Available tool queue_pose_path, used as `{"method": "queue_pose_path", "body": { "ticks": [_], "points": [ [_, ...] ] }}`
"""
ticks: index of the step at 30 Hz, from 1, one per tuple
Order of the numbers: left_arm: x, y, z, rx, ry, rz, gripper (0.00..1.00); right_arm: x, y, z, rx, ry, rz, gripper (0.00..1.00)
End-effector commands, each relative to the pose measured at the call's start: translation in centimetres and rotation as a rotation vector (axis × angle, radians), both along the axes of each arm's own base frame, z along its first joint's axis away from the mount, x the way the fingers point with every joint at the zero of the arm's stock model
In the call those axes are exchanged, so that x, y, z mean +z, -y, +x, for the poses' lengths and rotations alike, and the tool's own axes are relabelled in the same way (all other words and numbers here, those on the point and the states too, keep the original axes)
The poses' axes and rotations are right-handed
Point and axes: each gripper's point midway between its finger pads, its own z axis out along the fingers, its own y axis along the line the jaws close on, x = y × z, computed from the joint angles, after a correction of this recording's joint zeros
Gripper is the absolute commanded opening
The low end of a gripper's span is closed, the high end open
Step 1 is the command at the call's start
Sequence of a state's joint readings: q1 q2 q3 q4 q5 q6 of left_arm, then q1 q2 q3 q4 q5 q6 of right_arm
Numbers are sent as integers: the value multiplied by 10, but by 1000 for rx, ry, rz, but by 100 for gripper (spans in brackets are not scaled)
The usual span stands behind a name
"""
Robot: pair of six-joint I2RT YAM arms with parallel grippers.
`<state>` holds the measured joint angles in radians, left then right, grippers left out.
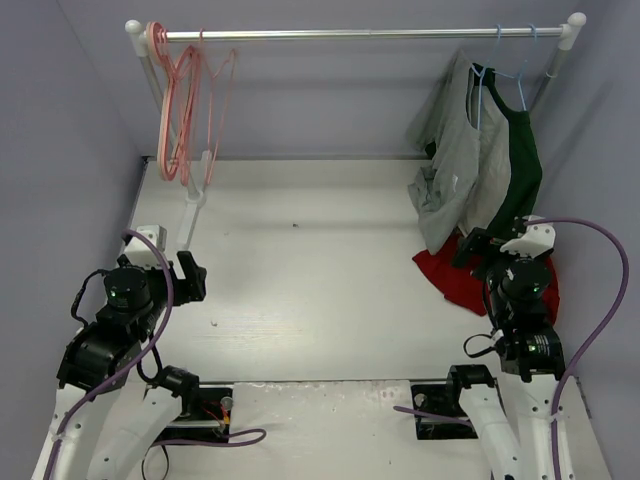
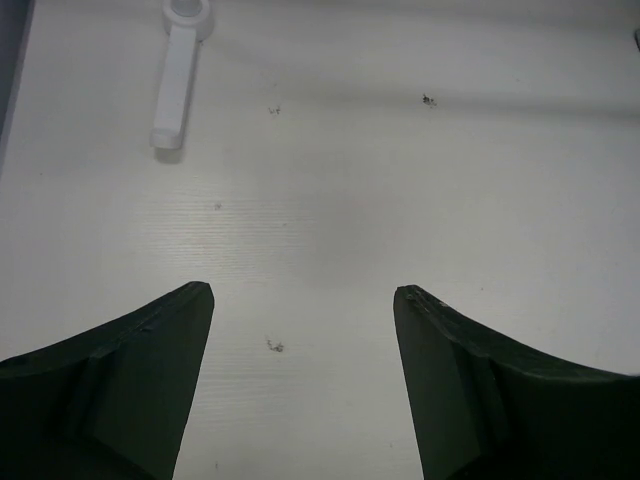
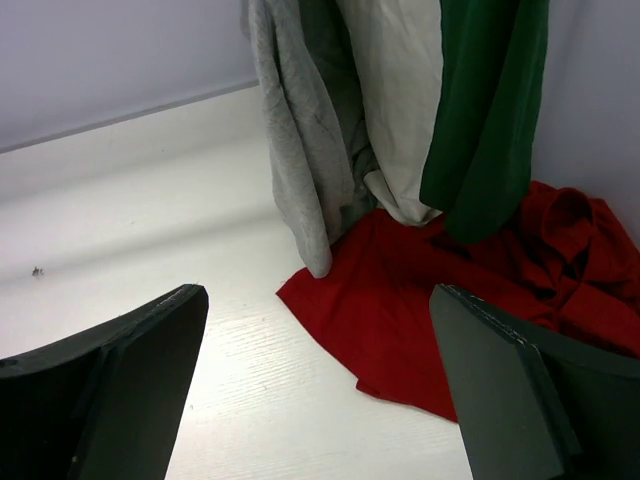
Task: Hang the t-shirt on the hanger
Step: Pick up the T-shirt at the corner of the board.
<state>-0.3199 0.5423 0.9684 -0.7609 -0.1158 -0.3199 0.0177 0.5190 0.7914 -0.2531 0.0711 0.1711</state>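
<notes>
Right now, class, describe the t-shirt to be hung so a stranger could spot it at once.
Follow the clothes rail to its right end, where a grey garment and a dark green garment hang. Crumpled on the table beneath them lies the t-shirt: the only red thing, and the only garment not hanging.

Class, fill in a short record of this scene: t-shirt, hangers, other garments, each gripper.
t-shirt: red, crumpled on the table, far right
pink hangers: empty, left end of rail
hung at right, above t-shirt: grey garment, green garment
left gripper: open, empty, over table
right gripper: open, empty, facing t-shirt
</notes>
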Motion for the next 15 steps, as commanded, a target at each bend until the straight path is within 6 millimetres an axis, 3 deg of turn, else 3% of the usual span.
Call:
{"method": "queue_pose_path", "body": {
  "ticks": [1, 7, 8, 9, 15],
  "points": [
    [9, 6, 7, -3, 23, -33, 73, 11, 12, 4, -81, 54, 16, 100],
    [3, 12, 9, -25, -15, -45, 73, -23, 38, 8, -276, -72, 45, 100],
    [2, 13, 9, -22, -23, -52, 73, -33, 57, 8, -408, -117, 29, 100],
    [1, 13, 9, -17, -31, -57, 73, -38, 64, 7, -463, -144, 32, 100],
    [4, 15, 11, -3, -88, -64, 73, -86, 76, 25, -698, -308, 154, 100]
  ]
}}
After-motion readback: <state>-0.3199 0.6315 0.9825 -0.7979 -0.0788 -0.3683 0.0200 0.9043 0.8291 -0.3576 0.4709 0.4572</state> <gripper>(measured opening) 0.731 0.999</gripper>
